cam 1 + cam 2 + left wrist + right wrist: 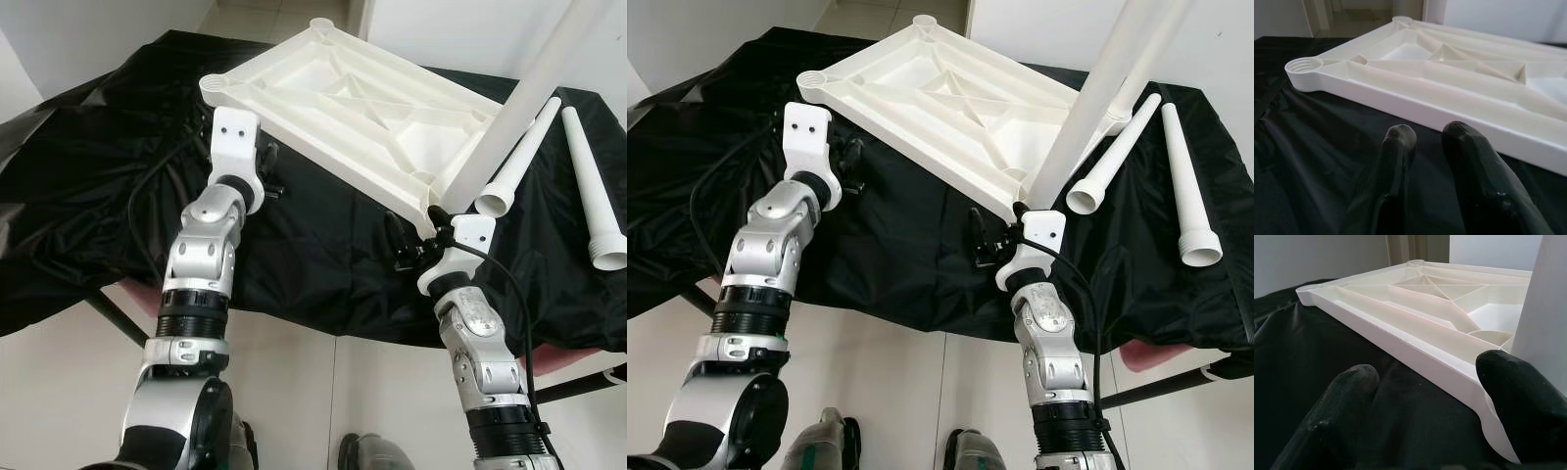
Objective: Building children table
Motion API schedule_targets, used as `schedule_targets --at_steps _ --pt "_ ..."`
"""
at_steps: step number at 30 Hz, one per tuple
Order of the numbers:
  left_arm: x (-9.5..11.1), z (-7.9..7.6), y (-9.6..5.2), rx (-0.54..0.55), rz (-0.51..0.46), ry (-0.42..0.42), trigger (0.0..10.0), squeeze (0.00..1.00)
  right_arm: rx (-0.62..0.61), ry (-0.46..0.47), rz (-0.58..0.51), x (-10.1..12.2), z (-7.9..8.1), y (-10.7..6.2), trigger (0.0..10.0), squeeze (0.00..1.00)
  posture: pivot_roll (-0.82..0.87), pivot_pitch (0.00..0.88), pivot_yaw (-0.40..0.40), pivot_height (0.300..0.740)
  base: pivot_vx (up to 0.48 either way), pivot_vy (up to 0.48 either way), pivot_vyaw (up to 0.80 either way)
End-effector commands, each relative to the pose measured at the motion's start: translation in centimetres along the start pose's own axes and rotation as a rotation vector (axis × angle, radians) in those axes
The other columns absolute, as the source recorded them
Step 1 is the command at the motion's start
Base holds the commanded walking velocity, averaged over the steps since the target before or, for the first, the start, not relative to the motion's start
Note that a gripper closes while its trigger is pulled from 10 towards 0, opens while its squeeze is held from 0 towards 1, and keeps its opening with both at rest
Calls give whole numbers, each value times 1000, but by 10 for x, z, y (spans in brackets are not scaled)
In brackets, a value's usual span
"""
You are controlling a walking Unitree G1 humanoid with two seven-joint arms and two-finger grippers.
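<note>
- The white plastic tabletop [353, 108] lies upside down on a black plastic sheet [88, 196], its ribbed underside facing up, with round leg sockets at the corners.
- One white table leg [1097, 98] stands upright in the near right corner socket and rises out past the top of the head views. Two loose legs [578, 166] lie on the sheet just right of the tabletop, flared ends toward the robot.
- The head views show both silver arms reaching up and forward from below. The left arm's white wrist sits just under the near left corner socket; the right arm's wrist sits at the base of the standing leg.
- The left wrist view adds what the head views hide: the left gripper [1430, 134] has its two black fingers close together with a narrow gap, holding nothing, resting low over the sheet just short of the tabletop's long side wall. The threaded corner socket [1305, 65] is plain here.
- The right wrist view shows the right gripper [1432, 374] spread wide at the tabletop's near corner: one finger [1342, 401] over the sheet, the other finger [1518, 387] beside the standing leg's base. Whether it touches the rim I cannot tell.
</note>
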State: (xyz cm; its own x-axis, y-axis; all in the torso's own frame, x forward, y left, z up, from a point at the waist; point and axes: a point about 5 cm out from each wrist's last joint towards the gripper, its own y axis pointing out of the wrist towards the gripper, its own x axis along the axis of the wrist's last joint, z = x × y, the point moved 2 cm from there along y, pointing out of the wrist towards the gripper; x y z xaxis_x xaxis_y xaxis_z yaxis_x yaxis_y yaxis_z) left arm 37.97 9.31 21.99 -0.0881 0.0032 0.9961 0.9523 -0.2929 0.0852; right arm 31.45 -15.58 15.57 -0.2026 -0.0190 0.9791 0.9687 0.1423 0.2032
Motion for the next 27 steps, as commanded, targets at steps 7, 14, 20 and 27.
schedule_targets --at_steps 7,14,20,27 --pt "-7 2 -3 86 4 76 10000 0 -15 -13 32 -6 -1 16 10000 0 60 32 -32 740 0 0 0" --pt "-3 -4 -6 103 -29 128 10000 0 -17 -73 47 -6 -2 35 10000 0 81 15 -42 740 0 0 0" --pt "-3 -2 -8 112 -29 124 10000 0 -75 -77 49 -7 -10 34 10000 0 82 15 -45 740 0 0 0" --pt "-5 -1 -7 110 -21 123 10000 0 -447 -67 77 -8 -76 22 10000 0 62 27 -34 740 0 0 0"
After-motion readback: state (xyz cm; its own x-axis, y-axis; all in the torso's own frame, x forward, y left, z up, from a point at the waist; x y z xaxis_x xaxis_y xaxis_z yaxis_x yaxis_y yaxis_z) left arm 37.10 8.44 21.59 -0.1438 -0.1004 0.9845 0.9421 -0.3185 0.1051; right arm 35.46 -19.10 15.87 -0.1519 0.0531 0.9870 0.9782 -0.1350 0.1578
